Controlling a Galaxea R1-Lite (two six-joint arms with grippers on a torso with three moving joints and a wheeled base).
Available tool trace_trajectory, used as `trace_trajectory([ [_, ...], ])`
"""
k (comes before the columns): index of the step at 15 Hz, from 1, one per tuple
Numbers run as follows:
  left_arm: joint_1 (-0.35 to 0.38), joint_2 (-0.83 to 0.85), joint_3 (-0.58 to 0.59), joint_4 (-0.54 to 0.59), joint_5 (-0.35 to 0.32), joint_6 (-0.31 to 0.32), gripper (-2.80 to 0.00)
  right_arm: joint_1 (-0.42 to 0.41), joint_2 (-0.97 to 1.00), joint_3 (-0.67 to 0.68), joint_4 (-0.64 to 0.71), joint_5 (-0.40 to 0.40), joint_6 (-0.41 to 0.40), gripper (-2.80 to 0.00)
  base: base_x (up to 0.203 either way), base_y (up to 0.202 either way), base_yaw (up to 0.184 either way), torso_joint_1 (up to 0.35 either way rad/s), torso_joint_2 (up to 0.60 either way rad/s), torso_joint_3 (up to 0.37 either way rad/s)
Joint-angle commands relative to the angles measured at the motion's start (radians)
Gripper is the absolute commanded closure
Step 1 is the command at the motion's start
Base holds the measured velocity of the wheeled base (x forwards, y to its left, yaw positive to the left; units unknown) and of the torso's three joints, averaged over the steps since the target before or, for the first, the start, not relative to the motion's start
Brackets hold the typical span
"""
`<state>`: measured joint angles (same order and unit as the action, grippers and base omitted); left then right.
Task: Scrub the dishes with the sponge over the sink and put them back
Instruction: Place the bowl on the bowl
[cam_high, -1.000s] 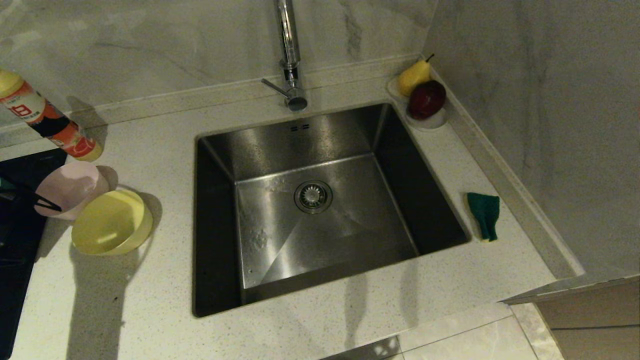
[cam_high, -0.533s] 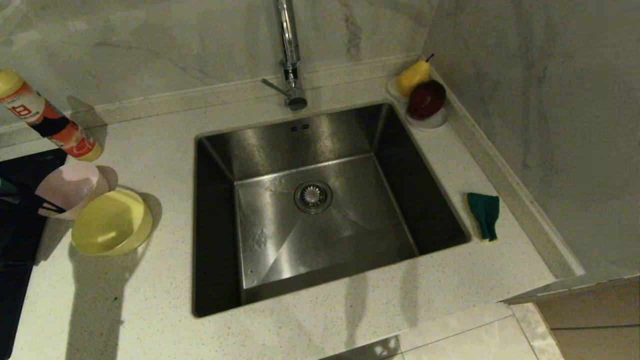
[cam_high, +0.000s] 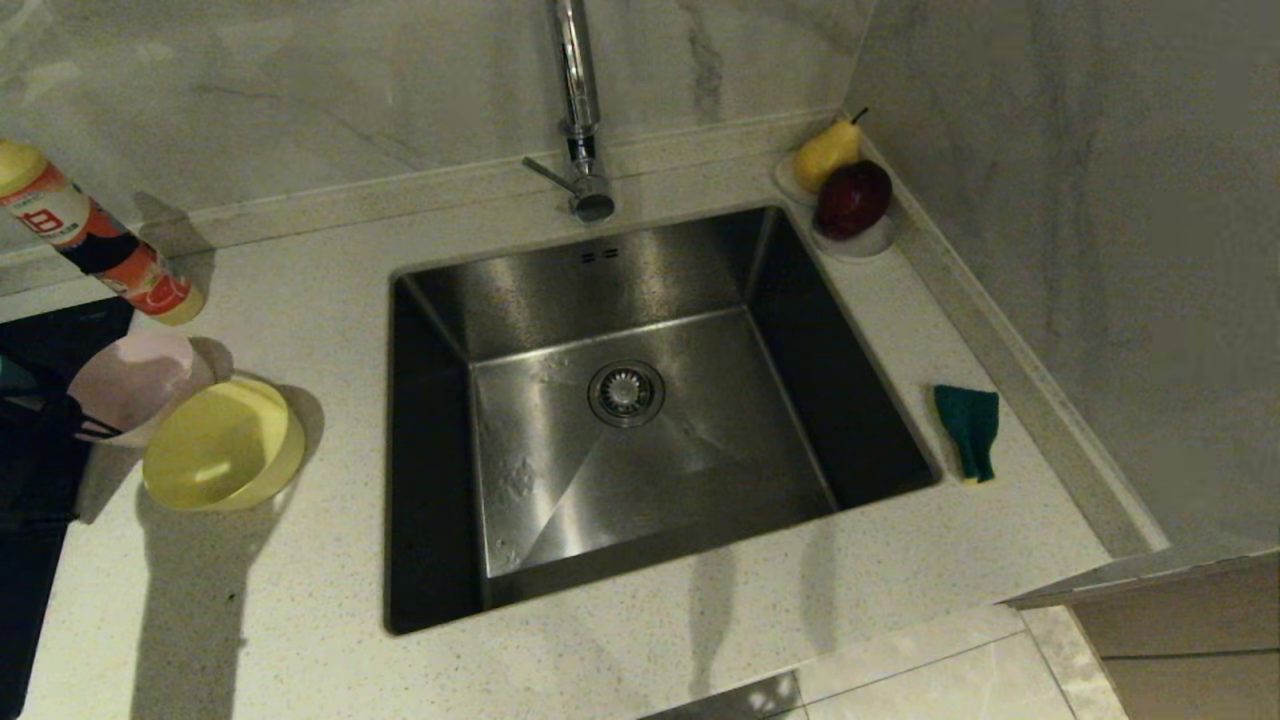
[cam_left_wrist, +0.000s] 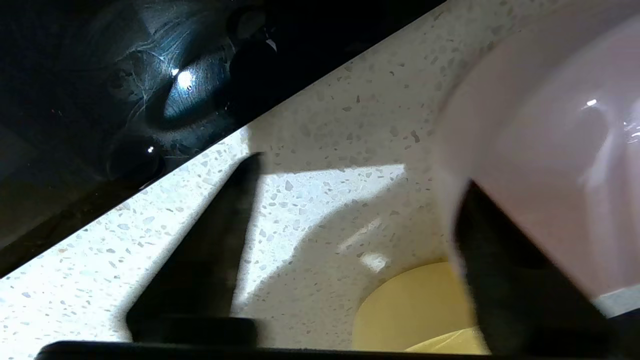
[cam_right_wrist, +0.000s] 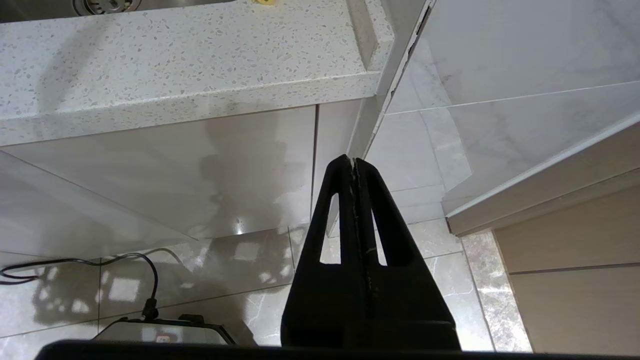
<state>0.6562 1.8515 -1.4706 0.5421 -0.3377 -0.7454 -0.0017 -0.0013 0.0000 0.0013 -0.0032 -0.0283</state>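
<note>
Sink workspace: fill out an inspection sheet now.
Surface: speckled pale countertop around the sink; basin holds nothing but its drain.
Job's things: pink bowl leaning on yellow bowl, left of the sink; sponge right of it, green face up.
Clutter: bottle at far left; pear and dark red fruit on a white dish in the back corner.
Grippers: left gripper at the pink bowl, jaws astride its rim; right gripper parked below the counter, jaws together.
Cables: black cord on the floor.
Surroundings: marble walls, faucet, black cooktop.
</note>
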Motion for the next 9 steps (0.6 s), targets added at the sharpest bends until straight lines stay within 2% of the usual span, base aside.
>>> trace_trajectory([
  [1, 0.000, 0.002, 0.004, 0.004, -0.009, -0.005, 0.00, 0.000, 0.001, 0.000, 0.000, 0.000, -0.001, 0.00, 0.000, 0.000, 0.000, 0.000, 0.00, 0.000],
  [6, 0.000, 0.001, -0.013, -0.012, -0.018, -0.002, 0.00, 0.000, 0.001, 0.000, 0.000, 0.000, -0.001, 0.00, 0.000, 0.000, 0.000, 0.000, 0.00, 0.000],
  [9, 0.000, -0.023, -0.069, -0.002, -0.015, -0.007, 0.00, 0.000, 0.001, 0.000, 0.000, 0.000, 0.000, 0.00, 0.000, 0.000, 0.000, 0.000, 0.00, 0.000],
])
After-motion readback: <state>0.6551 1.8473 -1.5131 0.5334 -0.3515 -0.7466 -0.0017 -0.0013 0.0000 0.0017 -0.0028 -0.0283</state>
